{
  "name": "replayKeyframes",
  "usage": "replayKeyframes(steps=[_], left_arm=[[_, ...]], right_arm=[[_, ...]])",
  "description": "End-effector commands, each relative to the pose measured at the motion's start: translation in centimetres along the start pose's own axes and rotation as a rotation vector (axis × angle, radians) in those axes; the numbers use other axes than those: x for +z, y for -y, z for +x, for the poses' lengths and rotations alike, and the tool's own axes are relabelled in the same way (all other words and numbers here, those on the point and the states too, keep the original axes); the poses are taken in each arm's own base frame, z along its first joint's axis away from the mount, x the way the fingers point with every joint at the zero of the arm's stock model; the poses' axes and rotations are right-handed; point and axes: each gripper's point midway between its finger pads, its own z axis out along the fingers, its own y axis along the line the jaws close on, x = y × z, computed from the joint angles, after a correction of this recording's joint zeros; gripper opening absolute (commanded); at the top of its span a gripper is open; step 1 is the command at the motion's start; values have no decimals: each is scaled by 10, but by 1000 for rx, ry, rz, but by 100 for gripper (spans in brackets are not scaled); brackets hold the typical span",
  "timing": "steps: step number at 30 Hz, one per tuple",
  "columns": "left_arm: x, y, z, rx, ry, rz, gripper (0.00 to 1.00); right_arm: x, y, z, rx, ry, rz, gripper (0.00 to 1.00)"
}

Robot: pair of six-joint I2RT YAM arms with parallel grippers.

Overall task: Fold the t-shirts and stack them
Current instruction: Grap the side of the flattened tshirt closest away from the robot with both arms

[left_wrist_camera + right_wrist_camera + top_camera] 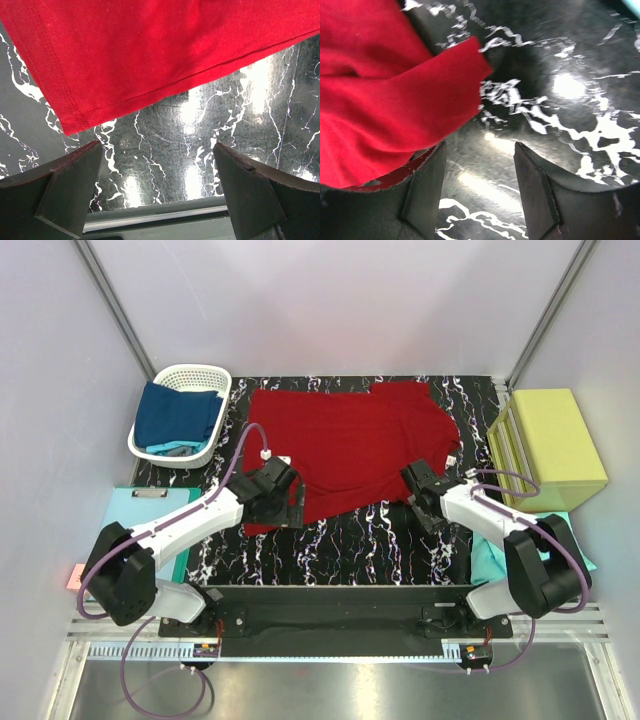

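Note:
A dark red t-shirt [350, 445] lies spread on the black marbled table [360, 545]. My left gripper [285, 502] is open at the shirt's near left corner; in the left wrist view the hem corner [75, 120] lies just beyond the open gripper [157, 165], nothing between the jaws. My right gripper [425, 502] is open at the shirt's near right edge; in the right wrist view the red cloth [385, 115] lies beside and over the left finger [420, 185] while the gripper [479, 165] holds nothing. Navy blue and teal shirts [175, 418] fill a basket.
A white basket [205, 375] stands at the back left. A yellow-green box [550, 445] stands at the right, teal cloth [490, 560] below it. A pale-blue sheet with a clip [130, 510] lies at the left edge.

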Motion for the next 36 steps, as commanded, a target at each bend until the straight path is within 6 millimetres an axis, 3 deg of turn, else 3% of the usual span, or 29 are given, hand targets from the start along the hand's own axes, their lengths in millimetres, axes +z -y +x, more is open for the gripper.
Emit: replayKeyframes(steps=[1, 6, 11, 20, 29, 36], left_arm=[[-3, 9, -4, 16, 9, 45, 99], [-5, 11, -6, 26, 15, 53, 99], [-3, 13, -3, 29, 5, 59, 99], [-4, 12, 0, 32, 4, 61, 99], [-4, 10, 3, 20, 9, 54, 99], [-2, 15, 1, 15, 4, 57, 99]], right_arm=[[-8, 13, -25, 54, 106, 41, 64], [-9, 28, -36, 86, 145, 58, 65], [3, 39, -40, 97, 163, 98, 65], [27, 18, -26, 87, 111, 63, 65], [8, 1, -32, 71, 78, -12, 65], [-10, -9, -48, 71, 114, -70, 65]])
